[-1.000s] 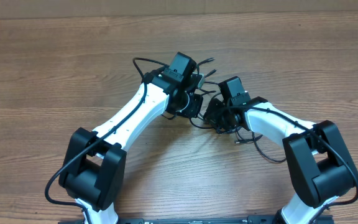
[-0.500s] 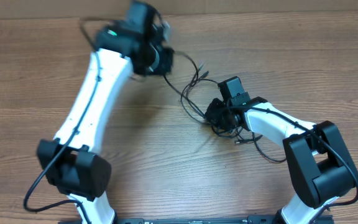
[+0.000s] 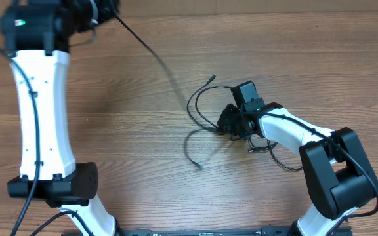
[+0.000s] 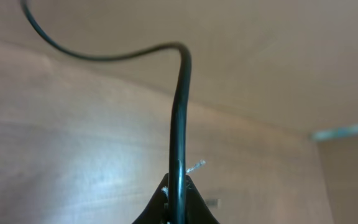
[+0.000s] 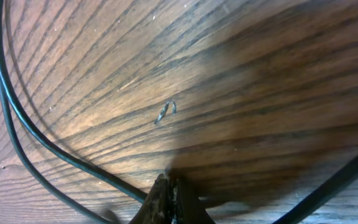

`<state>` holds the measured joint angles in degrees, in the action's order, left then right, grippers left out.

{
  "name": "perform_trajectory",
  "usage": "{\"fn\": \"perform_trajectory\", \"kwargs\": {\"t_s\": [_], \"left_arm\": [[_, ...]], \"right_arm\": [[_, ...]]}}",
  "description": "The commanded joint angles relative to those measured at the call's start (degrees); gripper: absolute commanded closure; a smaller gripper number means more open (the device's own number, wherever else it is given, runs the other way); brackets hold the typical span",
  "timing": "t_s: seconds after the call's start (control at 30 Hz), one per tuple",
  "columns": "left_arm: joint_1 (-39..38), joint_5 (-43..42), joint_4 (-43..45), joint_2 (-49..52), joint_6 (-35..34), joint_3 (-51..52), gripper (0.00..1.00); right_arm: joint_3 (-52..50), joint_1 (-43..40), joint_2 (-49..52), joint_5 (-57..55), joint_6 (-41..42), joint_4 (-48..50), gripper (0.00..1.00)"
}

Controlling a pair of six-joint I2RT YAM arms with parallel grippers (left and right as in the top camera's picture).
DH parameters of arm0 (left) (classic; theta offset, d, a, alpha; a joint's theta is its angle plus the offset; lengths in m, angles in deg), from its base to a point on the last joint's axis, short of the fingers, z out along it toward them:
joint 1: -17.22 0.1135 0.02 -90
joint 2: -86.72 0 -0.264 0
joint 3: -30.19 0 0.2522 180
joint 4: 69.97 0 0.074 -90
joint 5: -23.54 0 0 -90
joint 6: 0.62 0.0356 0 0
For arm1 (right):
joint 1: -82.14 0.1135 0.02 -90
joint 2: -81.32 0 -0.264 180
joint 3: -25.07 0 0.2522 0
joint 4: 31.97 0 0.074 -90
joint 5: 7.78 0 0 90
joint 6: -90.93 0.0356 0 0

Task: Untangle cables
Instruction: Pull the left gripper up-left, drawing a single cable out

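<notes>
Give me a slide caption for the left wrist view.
Left gripper clamped on one thin black cable, which arcs up and away.

The left arm (image 3: 44, 111) is a long white link with small dark screws (image 3: 29, 82), black housings at both ends and a thin black wire (image 3: 36, 134) along it. A green light (image 3: 20, 21) glows beside the upper housing. The right arm (image 3: 287, 131) is white with bulky black joints (image 3: 336, 174). The left hand (image 4: 176, 190) and right hand (image 5: 166, 190) have dark, tapered tips.
</notes>
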<state>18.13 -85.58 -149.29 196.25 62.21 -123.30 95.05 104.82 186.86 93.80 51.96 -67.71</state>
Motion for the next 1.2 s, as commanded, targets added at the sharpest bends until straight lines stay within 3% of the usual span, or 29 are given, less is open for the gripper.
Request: {"fn": "perform_trajectory", "kwargs": {"t_s": [0.0,0.27,0.6,0.9,1.17], "left_arm": [[3.3,0.0,0.7,-0.6,-2.3,-3.7,0.96],[9.5,8.9,-4.1,-0.4,-3.3,-2.7,0.96],[10.0,28.3,-14.2,1.1,-3.3,3.0,0.96],[10.0,30.2,-13.4,4.9,-3.2,18.0,0.96],[10.3,30.6,-7.4,8.3,1.5,27.8,0.96]], "right_arm": [[-1.9,-0.2,1.4,-4.1,0.0,-1.0,0.96],[-1.9,-0.3,1.4,-4.1,0.0,-0.7,0.96],[-1.9,-0.2,1.4,-4.1,0.0,-0.6,0.96],[-1.9,-0.2,1.4,-4.1,0.0,-0.6,0.96],[-1.9,-0.2,1.4,-4.1,0.0,-0.6,0.96]]}}
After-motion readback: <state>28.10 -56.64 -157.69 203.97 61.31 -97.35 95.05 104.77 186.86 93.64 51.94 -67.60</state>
